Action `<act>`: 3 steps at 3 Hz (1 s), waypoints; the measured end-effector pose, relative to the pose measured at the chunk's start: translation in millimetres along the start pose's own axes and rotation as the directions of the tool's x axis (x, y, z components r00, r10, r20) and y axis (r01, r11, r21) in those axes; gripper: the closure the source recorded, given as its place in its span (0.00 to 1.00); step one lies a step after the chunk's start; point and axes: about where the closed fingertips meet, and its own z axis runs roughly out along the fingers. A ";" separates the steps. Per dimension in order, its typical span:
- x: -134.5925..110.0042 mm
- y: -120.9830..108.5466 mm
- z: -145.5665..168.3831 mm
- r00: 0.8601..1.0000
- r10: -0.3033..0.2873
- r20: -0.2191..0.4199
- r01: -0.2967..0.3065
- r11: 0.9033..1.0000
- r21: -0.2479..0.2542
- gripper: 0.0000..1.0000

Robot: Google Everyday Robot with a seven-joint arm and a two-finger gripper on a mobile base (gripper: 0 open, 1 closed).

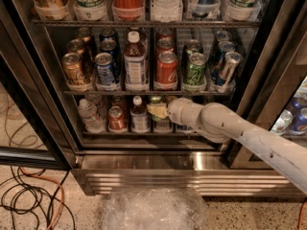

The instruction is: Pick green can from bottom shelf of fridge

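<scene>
The fridge [144, 163] stands open in front of me, with wire racks full of drinks. My white arm reaches in from the lower right, and my gripper [159, 111] is inside over the bottom shelf [108, 134], near its middle. The green can [155, 101] stands there on the bottom shelf. Only its silver top and a bit of green body show behind the gripper. The gripper is right at the can and covers most of it.
On the bottom shelf stand a red can [116, 119], a white-capped bottle [139, 115] and a water bottle [88, 114] to the left. The rack above holds a bright green can [195, 71], a blue can [104, 67] and a red can [167, 70]. Cables [29, 200] and clear plastic wrap [153, 207] lie on the floor.
</scene>
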 end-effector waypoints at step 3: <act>16.9 6.5 -61.9 0.979 0.097 -0.178 -0.123 0.982 -0.143 1.00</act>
